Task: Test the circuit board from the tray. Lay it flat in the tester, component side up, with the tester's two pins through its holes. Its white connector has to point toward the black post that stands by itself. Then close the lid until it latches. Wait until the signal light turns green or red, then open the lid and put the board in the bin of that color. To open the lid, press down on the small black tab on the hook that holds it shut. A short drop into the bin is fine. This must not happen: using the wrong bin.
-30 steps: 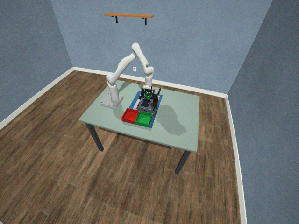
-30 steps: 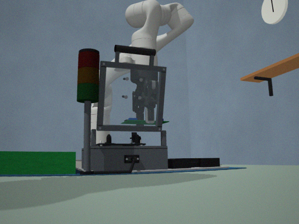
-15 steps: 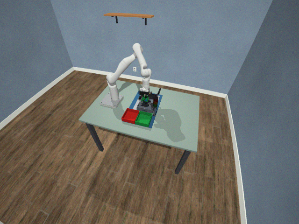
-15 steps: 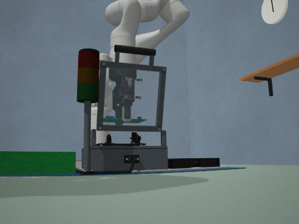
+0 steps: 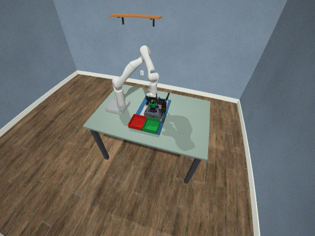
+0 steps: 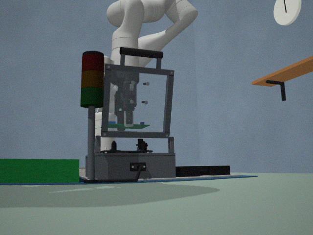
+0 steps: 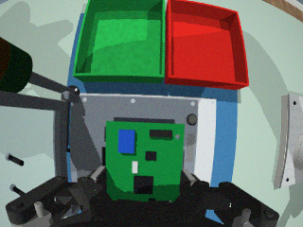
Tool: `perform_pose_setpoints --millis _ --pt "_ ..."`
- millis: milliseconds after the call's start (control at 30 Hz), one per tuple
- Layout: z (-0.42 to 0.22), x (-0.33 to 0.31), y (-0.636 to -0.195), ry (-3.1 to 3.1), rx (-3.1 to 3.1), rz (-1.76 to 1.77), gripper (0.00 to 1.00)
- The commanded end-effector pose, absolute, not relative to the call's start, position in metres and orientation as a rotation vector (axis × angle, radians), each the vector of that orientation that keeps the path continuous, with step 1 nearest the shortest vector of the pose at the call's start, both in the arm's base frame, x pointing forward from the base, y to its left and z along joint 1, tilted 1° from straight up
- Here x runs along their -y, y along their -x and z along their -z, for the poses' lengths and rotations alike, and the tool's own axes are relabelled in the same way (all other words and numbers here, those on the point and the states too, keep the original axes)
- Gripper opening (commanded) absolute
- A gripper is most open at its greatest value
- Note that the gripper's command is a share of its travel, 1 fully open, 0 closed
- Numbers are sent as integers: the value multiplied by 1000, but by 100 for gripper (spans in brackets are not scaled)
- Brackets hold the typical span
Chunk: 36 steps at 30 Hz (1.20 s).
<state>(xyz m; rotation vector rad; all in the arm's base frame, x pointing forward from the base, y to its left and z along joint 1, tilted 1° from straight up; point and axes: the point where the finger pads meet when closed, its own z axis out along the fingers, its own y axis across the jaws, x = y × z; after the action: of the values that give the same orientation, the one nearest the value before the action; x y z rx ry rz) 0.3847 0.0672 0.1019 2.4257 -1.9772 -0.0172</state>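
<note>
One circuit board [image 7: 144,159] apparently clamped level in the tool [image 7: 144,197].

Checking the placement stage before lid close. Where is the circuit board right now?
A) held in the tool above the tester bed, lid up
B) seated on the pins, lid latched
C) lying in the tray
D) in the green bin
A: the circuit board hangs level in the tool, well above the tester bed, behind the upright lid.
</note>
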Motion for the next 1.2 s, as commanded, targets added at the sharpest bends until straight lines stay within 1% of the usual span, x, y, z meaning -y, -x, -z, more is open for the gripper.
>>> perform_pose_setpoints --millis 0,1167 --pt "-102 -67 -385 -2426 1978 16 77" --pt "-95 -67 -385 -2426 1978 16 77"
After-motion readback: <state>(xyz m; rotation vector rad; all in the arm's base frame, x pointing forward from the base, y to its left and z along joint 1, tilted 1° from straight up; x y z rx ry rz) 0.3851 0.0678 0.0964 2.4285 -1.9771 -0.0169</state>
